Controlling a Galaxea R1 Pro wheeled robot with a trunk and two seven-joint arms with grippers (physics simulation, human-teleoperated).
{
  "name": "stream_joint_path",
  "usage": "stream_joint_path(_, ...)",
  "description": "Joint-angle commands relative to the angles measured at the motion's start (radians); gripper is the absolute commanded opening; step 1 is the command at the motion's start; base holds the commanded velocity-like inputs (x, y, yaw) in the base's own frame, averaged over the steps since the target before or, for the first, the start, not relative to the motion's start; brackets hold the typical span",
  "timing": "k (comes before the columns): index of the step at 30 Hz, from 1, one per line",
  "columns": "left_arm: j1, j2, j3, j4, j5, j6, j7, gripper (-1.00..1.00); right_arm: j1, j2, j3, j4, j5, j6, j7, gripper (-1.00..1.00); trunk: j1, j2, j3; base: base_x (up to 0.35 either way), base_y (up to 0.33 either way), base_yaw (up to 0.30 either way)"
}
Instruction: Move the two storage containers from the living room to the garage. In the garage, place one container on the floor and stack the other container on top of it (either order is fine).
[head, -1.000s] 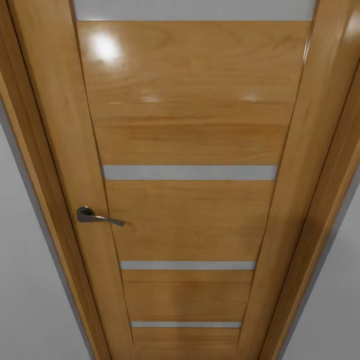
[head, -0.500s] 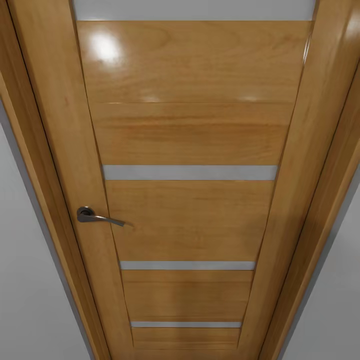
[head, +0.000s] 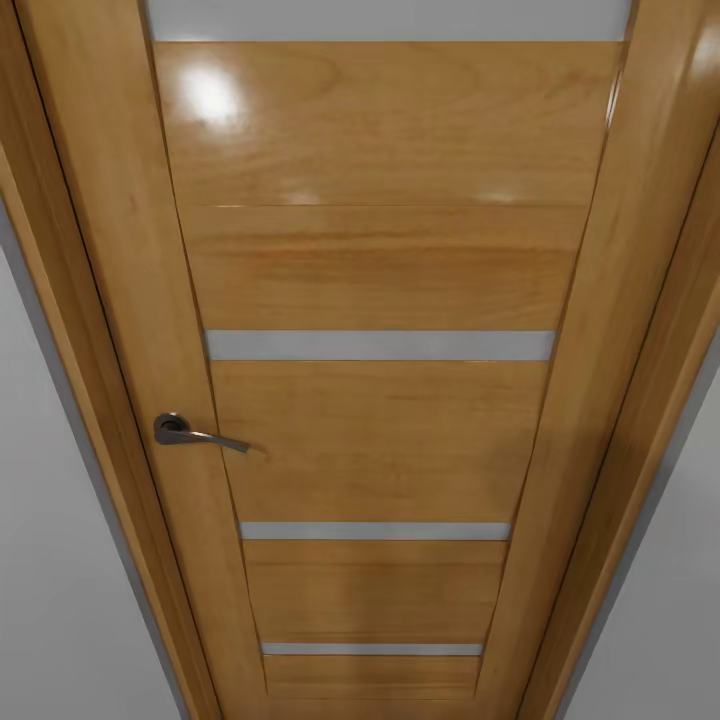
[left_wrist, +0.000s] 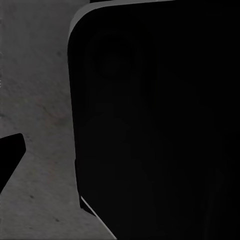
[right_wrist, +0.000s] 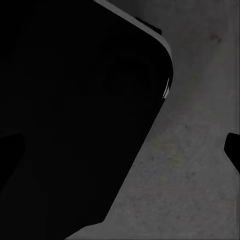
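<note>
Close-up: glossy orange wood door (head: 380, 260) w/ grey strips, curved metal handle (head: 195, 433).

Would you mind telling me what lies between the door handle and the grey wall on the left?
In the head view, the door's wooden side strip and the wooden door frame lie between the handle and the grey wall.

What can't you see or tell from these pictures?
- Head view: what lies behind the shut wooden door; its handle sits at the left. The door's top and bottom are cut off by the picture's edges.
- Left wrist view: a dark rounded body hides most of the grey floor.
- Right wrist view: the same, a dark body.
- Whether either gripper is open.
</note>
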Motion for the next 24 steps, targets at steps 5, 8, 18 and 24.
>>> stream_joint_path(5, 0.000, 0.001, -0.001, 0.000, 0.001, 0.000, 0.000, 1.00, -0.011, -0.004, 0.014, -0.027, 0.001, -0.006, -0.002, 1.00, 0.000, 0.000, -0.001, 0.000, 0.000, 0.000)
stream_joint_path(8, 0.000, 0.001, -0.001, 0.000, 0.001, 0.000, 0.000, 1.00, -0.020, -0.005, 0.016, -0.031, 0.001, -0.007, -0.002, 1.00, 0.000, 0.000, -0.001, 0.000, 0.000, 0.000)
stream_joint_path(18, 0.000, 0.000, 0.001, 0.000, 0.001, 0.000, 0.000, 1.00, -0.026, -0.006, 0.017, -0.036, 0.001, -0.011, -0.003, 1.00, 0.000, 0.000, -0.001, 0.000, 0.000, 0.000)
stream_joint_path(24, 0.000, 0.001, 0.001, 0.000, 0.001, 0.000, 0.002, 1.00, -0.028, -0.006, 0.018, -0.038, 0.001, -0.016, -0.004, 1.00, 0.000, 0.000, -0.001, 0.000, 0.000, 0.000)
